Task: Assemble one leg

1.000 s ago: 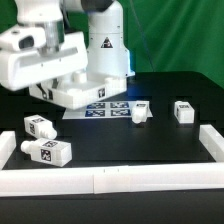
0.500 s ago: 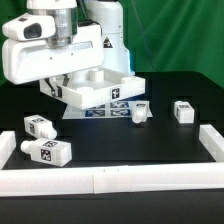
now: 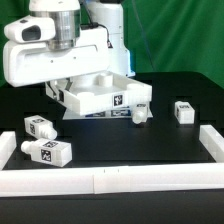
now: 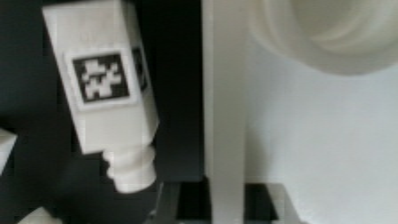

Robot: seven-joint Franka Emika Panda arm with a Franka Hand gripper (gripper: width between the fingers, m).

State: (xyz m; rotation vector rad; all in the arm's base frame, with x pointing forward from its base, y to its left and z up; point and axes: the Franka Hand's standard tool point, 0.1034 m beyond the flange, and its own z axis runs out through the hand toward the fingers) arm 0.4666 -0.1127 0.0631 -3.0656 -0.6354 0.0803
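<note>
My gripper (image 3: pixel 68 88) is shut on the rim of the large white square tabletop (image 3: pixel 108 93) and holds it tilted above the table. In the wrist view the rim (image 4: pixel 222 90) runs between my two dark fingers (image 4: pixel 187 200), so my gripper (image 4: pixel 222 197) is clamped on it. One leg (image 4: pixel 103 90), a chunky white peg with a tag, lies on the black table beside the rim. In the exterior view two legs (image 3: pixel 41 127) (image 3: pixel 48 152) lie at the left front and two more (image 3: pixel 141 112) (image 3: pixel 183 111) lie at the right.
The marker board (image 3: pixel 100 112) lies on the table under the raised tabletop. A low white wall (image 3: pixel 100 181) borders the table's front and both sides. The arm's white base (image 3: pixel 105 40) stands at the back.
The tabletop, held in my gripper, has moved toward the exterior view's right and now hangs over the marker board. The legs have not moved.
</note>
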